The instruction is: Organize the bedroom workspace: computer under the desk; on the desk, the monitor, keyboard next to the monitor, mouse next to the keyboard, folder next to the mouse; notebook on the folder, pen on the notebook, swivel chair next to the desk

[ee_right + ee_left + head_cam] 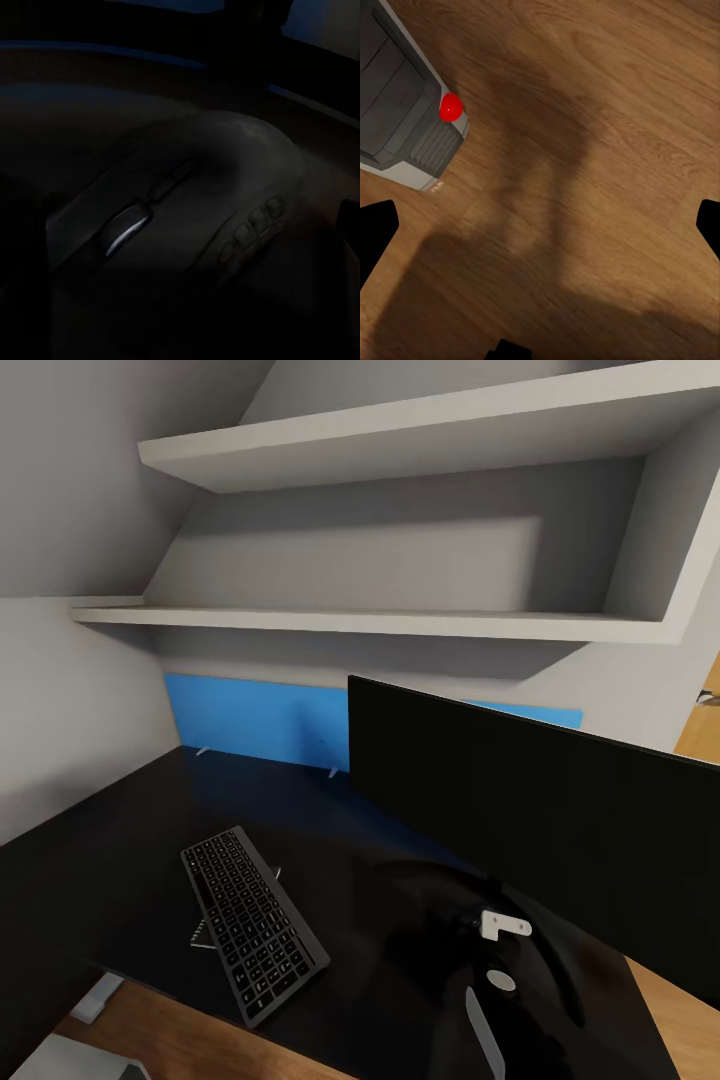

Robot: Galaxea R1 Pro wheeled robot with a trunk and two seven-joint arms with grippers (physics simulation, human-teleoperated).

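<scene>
the keyboard (pixel 254 925) lies on the desk (pixel 120 830), left of the monitor (pixel 540 830). the right gripper (pixel 180 300) hangs right over the mouse (pixel 180 225), grip unclear; left gripper (pixel 540 225) spread wide, empty, above the wooden floor (pixel 607 150).

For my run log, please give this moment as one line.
monitor: on desk | keyboard: on desk, left of monitor | mouse: close before right wrist camera | left gripper: open above wooden floor

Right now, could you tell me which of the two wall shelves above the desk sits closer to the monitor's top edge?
The lower shelf, directly above the blue panel; the upper shelf hangs well above it, far from the monitor.
</scene>
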